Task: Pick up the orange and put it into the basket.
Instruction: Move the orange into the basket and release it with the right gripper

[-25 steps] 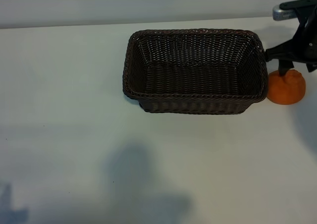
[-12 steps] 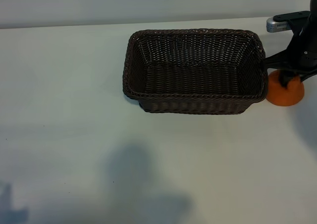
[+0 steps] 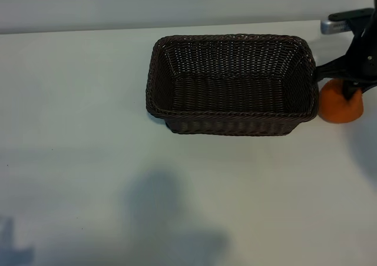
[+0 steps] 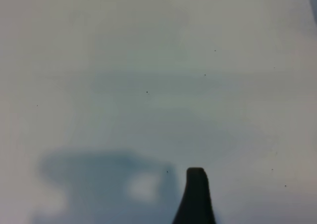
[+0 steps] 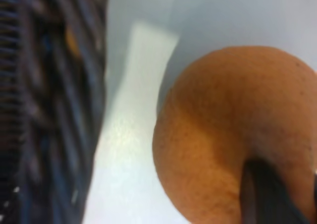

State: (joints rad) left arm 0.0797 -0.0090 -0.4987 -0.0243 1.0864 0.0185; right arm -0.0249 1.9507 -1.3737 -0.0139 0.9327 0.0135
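The orange (image 3: 337, 108) lies on the white table just off the right end of the dark-brown wicker basket (image 3: 230, 114), almost touching its wall. My right gripper (image 3: 347, 89) has come down on the orange's top and is shut on it. In the right wrist view a dark finger (image 5: 267, 194) presses into the orange (image 5: 223, 135), with the basket's woven wall (image 5: 49, 110) close beside it. The basket holds nothing. Only one finger (image 4: 195, 196) of my open left gripper shows, over bare table, with nothing near it.
The white table (image 3: 76, 130) reaches out to the left of the basket and in front of it, with soft arm shadows (image 3: 171, 219) near the front. The table's far edge runs just behind the basket. The right arm's body (image 3: 353, 19) stands at the far right corner.
My right gripper has sunk onto the orange and closed on it; the orange now shows less of its top. The basket and the left arm have not moved.
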